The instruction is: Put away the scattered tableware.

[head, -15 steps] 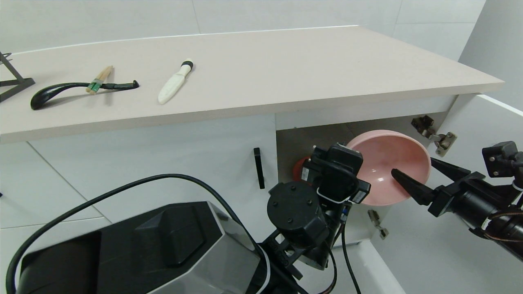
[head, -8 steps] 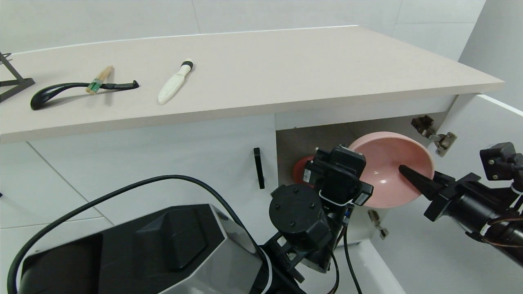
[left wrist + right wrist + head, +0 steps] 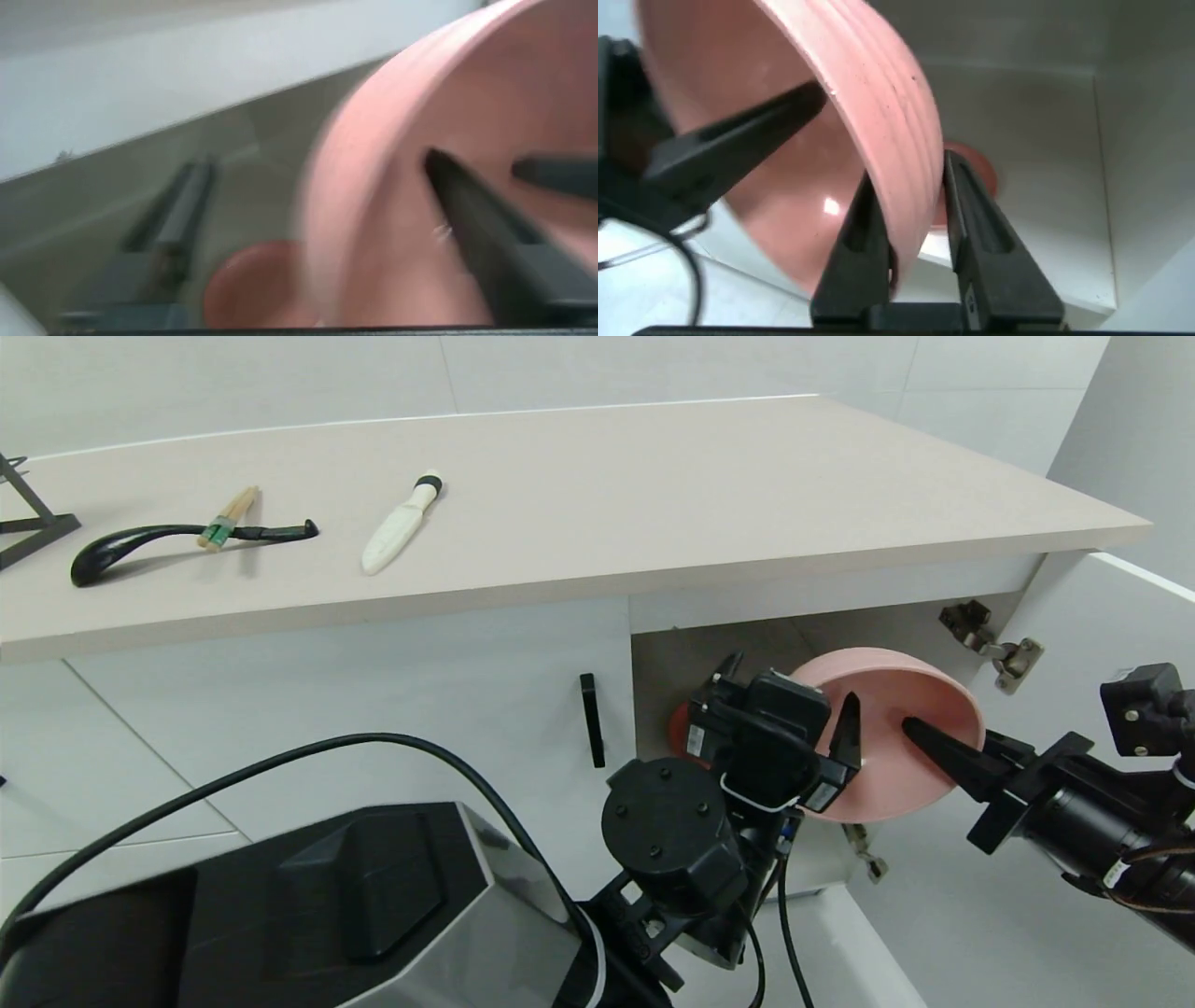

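While a black ladle (image 3: 140, 543), a banded pair of chopsticks (image 3: 227, 519) and a white-sheathed knife (image 3: 400, 525) wait on the table (image 3: 653, 495), up above and well left of the open cabinet (image 3: 709, 649), the action is down at that cabinet's mouth! The left gripper (image 3: 792, 681) sits right at the opening with its jaws spread wide. The near rim of the pink bowl (image 3: 896, 747) lies between them, one finger inside the bowl and one outside, clamped on nothing. The bowl itself hangs tipped on edge in the cabinet's doorway, not set down, and a small red dish (image 3: 680, 723) rests deeper inside the cabinet. Over at the cabinet's right side, the right gripper (image 3: 910, 201) pinches the bowl's rim tight, one finger on the inner wall and one on the outer. My read: this is the stow-the-bowl step, with the table's three pieces yet to go. The next move calls for levelling the bowl, easing it in past the cabinet's frame, setting it down by the red dish, then letting go, once the left gripper backs away after the handover.
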You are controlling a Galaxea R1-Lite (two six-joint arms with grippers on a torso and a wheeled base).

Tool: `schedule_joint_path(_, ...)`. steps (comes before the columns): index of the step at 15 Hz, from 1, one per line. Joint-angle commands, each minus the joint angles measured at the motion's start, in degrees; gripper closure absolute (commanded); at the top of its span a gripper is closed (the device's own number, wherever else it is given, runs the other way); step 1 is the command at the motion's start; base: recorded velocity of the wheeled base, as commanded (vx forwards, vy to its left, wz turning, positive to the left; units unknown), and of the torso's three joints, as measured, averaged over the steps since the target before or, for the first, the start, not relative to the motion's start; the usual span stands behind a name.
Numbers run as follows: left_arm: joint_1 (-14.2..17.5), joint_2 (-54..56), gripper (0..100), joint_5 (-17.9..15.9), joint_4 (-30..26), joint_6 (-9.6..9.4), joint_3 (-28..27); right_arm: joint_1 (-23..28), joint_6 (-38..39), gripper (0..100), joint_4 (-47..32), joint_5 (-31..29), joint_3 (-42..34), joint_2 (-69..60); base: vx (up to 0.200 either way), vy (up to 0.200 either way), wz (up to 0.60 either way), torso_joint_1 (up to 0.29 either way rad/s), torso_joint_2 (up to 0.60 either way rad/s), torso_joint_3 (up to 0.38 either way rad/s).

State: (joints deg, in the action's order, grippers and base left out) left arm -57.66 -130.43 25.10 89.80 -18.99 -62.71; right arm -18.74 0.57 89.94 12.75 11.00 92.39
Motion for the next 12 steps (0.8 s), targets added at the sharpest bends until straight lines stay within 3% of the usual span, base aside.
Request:
schedule_joint_path(1, -1.8, 5.2, 0, 0.1, 0.2, 0.62, 6.5, 0.9, 0.0, 100, 0.1, -0.4, 0.2, 0.2, 0.0, 0.0, 0.0, 0.0, 0.0, 0.0)
schedule_joint_path(3, -3.9, 10.8, 0, -1.6, 0.2, 3.44, 14.5, 0.9, 0.0, 100, 0.1, -0.4, 0.1, 0.2, 0.0, 0.0, 0.0, 0.0, 0.0, 0.0)
schedule_joint_path(5, -3.9, 16.5, 0, -6.9, 0.2, 5.19, 22.9, 0.9, 0.0, 100, 0.1, -0.4, 0.0, 0.2, 0.0, 0.0, 0.0, 0.0, 0.0, 0.0)
schedule_joint_path(7, -3.9, 26.5, 0, -16.6, 0.2, 5.81, 39.9, 0.8, 0.0, 100, 0.1, -0.4, -0.2, 0.2, 0.0, 0.0, 0.0, 0.0, 0.0, 0.0)
schedule_joint_path(8, -3.9, 28.1, 0, -19.0, 0.2, 5.63, 43.9, 0.8, 0.0, 100, 0.1, -0.4, -0.3, 0.2, 0.0, 0.0, 0.0, 0.0, 0.0, 0.0)
schedule_joint_path(9, -3.5, 32.5, 0, -23.7, 0.2, 5.37, 53.3, 0.9, 0.0, 100, 0.1, -0.4, -0.5, 0.2, 0.0, 0.0, 0.0, 0.0, 0.0, 0.0)
schedule_joint_path(12, -0.5, 41.1, 0, -25.9, 0.2, 6.42, 61.5, 0.9, 0.0, 100, 0.1, -0.4, -3.1, -0.4, 0.0, 0.0, 0.0, 0.0, 0.0, 0.0)
